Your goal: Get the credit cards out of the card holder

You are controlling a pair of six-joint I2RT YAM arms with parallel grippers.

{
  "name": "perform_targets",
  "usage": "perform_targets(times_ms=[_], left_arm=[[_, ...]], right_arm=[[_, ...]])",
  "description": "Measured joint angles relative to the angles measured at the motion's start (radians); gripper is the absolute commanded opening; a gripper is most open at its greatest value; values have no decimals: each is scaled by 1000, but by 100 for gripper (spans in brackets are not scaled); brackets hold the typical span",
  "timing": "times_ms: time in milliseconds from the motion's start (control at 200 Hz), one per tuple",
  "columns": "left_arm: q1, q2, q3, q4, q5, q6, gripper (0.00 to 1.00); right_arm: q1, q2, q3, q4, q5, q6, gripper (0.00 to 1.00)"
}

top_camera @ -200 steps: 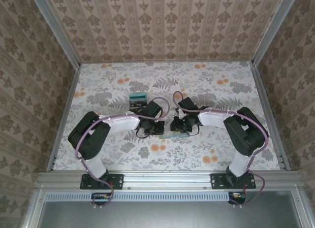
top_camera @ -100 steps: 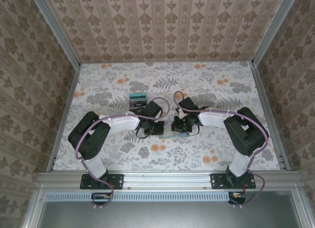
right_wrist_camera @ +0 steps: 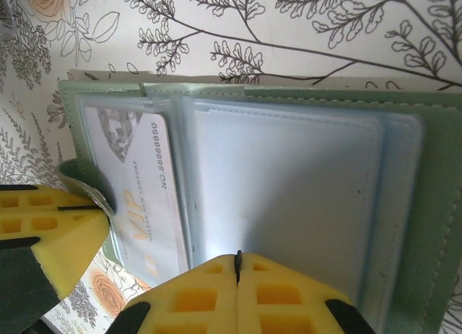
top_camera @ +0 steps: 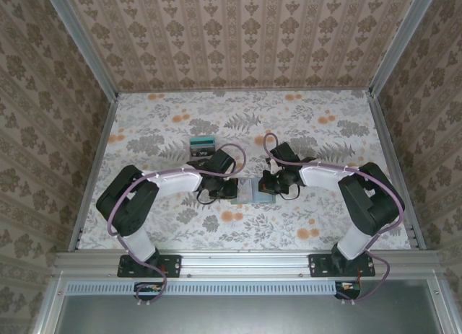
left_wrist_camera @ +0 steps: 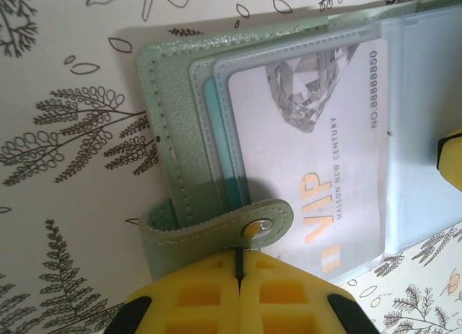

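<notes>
Robot test cell, wallpapered walls (top_camera: pixel 238 38), aluminium frame (top_camera: pixel 245 259), floral tabletop (top_camera: pixel 180 125)

The top camera sits high above and behind the arms (top_camera: pixel 173 181) and looks down at the whole table (top_camera: pixel 303 117) from far away. Each wrist camera looks down from very close. Both see the same open card holder (left_wrist_camera: pixel 166 132) (right_wrist_camera: pixel 433 204), which looks tiny in the middle of the top view.

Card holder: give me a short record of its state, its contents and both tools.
holder: open, lying flat
in front: pale VIP card, sleeved
behind it: teal card, edge showing
other sleeves: look empty
left tool: shut, at strap
right tool: shut, over clear sleeve
loose cards: stack farther back
</notes>
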Motion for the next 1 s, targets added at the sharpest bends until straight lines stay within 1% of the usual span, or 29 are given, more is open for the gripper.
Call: perform_targets(times_ms=[60, 105, 130, 375, 590, 1000], left_arm=[[0, 0, 0, 0, 0, 0, 0], [0, 0, 0, 0, 0, 0, 0], [0, 0, 0, 0, 0, 0, 0], [-1, 0, 0, 0, 0, 0, 0], [-1, 0, 0, 0, 0, 0, 0], [-1, 0, 0, 0, 0, 0, 0]], right_arm=[[0, 0, 0, -1, 1, 0, 10], [0, 0, 0, -1, 2, 2, 18], [0, 0, 0, 0, 2, -3, 19], [0, 0, 0, 19, 1, 1, 19], [21, 5, 19, 22, -8, 4, 19], [38, 76, 47, 45, -18, 4, 19]])
